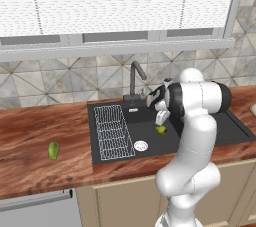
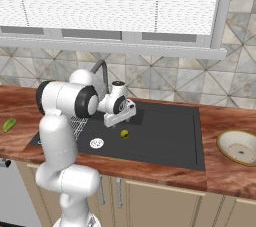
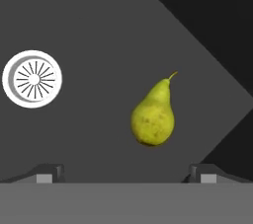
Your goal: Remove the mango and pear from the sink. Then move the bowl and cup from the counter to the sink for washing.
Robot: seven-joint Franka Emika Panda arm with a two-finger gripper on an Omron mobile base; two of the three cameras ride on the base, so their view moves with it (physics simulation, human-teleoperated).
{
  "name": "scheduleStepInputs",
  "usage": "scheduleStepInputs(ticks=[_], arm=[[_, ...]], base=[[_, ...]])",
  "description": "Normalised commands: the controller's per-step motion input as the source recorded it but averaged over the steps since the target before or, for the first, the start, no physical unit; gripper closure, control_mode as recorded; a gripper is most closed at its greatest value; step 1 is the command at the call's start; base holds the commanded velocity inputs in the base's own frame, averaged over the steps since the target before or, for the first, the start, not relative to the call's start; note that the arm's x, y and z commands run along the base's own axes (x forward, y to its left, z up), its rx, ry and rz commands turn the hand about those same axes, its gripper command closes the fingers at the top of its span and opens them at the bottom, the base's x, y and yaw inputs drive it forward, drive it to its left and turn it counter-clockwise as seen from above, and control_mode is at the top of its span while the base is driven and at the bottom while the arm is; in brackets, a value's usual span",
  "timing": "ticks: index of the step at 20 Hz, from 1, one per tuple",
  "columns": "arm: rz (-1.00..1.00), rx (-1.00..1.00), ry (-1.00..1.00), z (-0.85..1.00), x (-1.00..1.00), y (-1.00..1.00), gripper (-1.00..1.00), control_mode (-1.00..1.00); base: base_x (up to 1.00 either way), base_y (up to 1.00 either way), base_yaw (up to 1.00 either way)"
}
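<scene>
Left base view: pear [image 1: 161, 130] lying on sink [image 1: 200, 133] basin floor, just below gripper [image 1: 162, 117].
Right base view: gripper [image 2: 119, 119] hovering above pear [image 2: 124, 134], apart; bowl [image 2: 239, 147] sitting on counter [image 2: 220, 119], far right.
Hand view: pear [image 3: 153, 117] lying between wide-spread fingertips [image 3: 48, 173], untouched; nothing gripped.

A home kitchen. A black sink [image 1: 200, 136] with faucet [image 1: 135, 78] sits in a wooden counter [image 1: 45, 126]. Tiled wall [image 1: 60, 78] and blinded window [image 1: 115, 1] lie behind.

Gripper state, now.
Gripper: open, holding nothing, above the pear in the sink.
</scene>
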Motion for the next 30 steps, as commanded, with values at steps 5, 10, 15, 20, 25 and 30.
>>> scheduleStepInputs(ticks=[5,10,15,20,25,30], arm=[[0.0,0.0,-0.09,-0.23,0.27,0.0,-1.0,-1.0],[0.0,-0.01,-0.01,-0.25,0.23,-0.01,-1.0,-1.0],[0.0,-0.05,0.02,-0.19,0.22,-0.02,-1.0,-1.0],[0.0,-0.06,0.05,-0.2,0.23,0.0,-1.0,-1.0],[0.0,0.0,0.01,-0.26,0.16,0.0,-1.0,-1.0],[0.0,0.0,0.0,-0.25,0.1,-0.04,-1.0,-1.0]], base=[[0.0,0.0,0.0],[0.0,0.0,0.0],[0.0,0.0,0.0],[0.0,0.0,0.0],[0.0,0.0,0.0],[0.0,0.0,0.0]])
